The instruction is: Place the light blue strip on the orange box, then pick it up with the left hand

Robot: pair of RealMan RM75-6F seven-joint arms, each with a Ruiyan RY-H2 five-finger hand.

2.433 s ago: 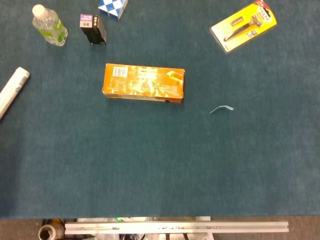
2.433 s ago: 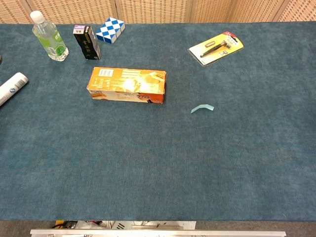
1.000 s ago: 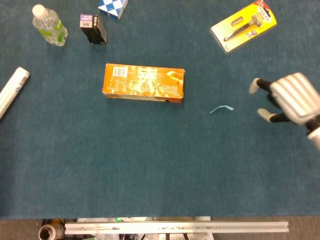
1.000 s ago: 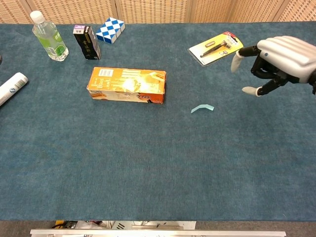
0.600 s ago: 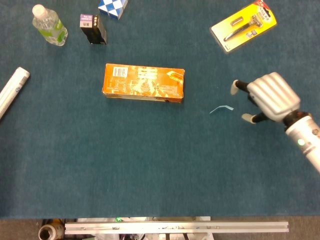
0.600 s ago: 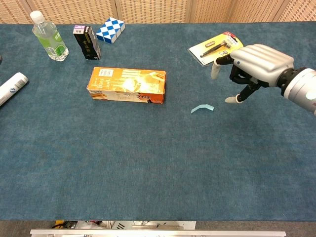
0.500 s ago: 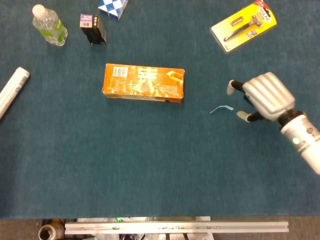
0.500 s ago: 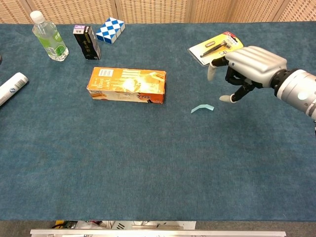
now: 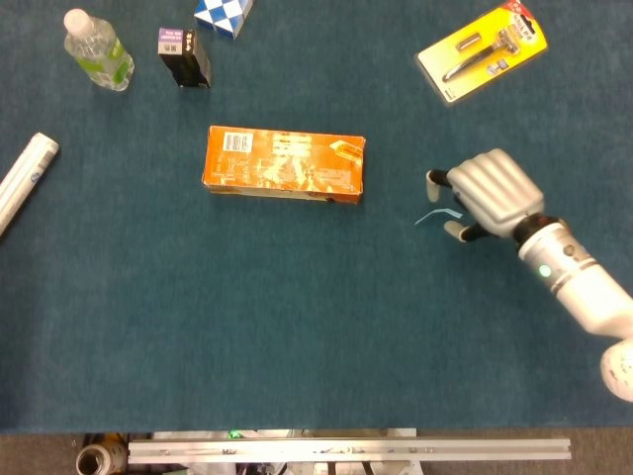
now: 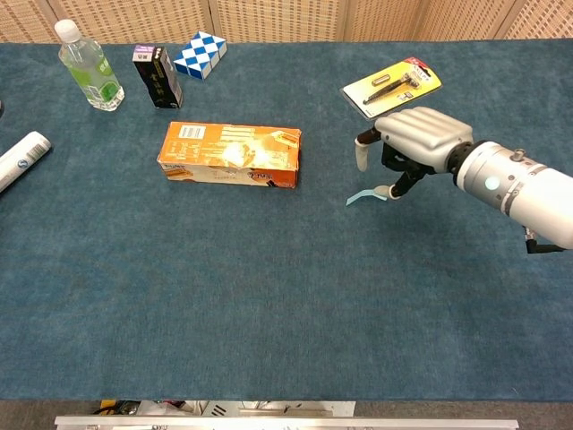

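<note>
The orange box (image 9: 285,164) (image 10: 231,155) lies flat left of the table's middle. Right of it, on the blue cloth, lies the small curled light blue strip (image 9: 430,216) (image 10: 363,197). My right hand (image 9: 487,193) (image 10: 412,139) hangs over the strip's right end, palm down and fingers apart. One fingertip (image 10: 362,154) is beyond the strip and another is at its right tip; I cannot tell whether they touch it. Neither view shows my left hand.
A yellow razor pack (image 9: 482,49) (image 10: 392,86) lies behind the right hand. At the back left stand a water bottle (image 9: 97,49) (image 10: 89,67), a small black box (image 9: 184,56) (image 10: 157,76) and a blue-white cube (image 9: 223,15) (image 10: 199,54). A white tube (image 9: 25,178) (image 10: 20,159) lies at the left edge.
My right hand came in from the right and moved left and down until its fingers straddle the strip's right end. The strip and the box have not moved.
</note>
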